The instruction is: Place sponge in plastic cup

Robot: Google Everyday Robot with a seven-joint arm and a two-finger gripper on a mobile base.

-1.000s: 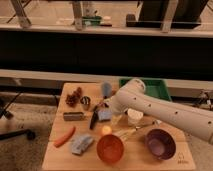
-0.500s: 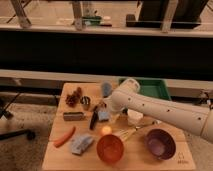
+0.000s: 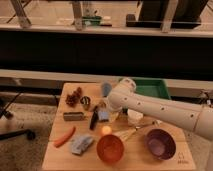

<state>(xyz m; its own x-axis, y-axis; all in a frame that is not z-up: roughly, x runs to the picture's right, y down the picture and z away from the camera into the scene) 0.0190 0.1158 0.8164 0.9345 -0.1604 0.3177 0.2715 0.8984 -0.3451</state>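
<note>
Sponge (image 3: 104, 115): one, a flat blue-grey pad lying mid-table, just left of the single white cup (image 3: 134, 116). The gripper (image 3: 98, 116) hangs right at it, jaws spread wide; no grasp can be made out. Two bowls, an orange bowl (image 3: 110, 149) and a purple bowl (image 3: 160, 144), sit near the front edge of the wooden table (image 3: 55, 159). One green tray (image 3: 152, 88) fills the back right corner. Bare wood shows front left.

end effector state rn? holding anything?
End effector: open, nothing visibly held, poised low over the sponge.
</note>
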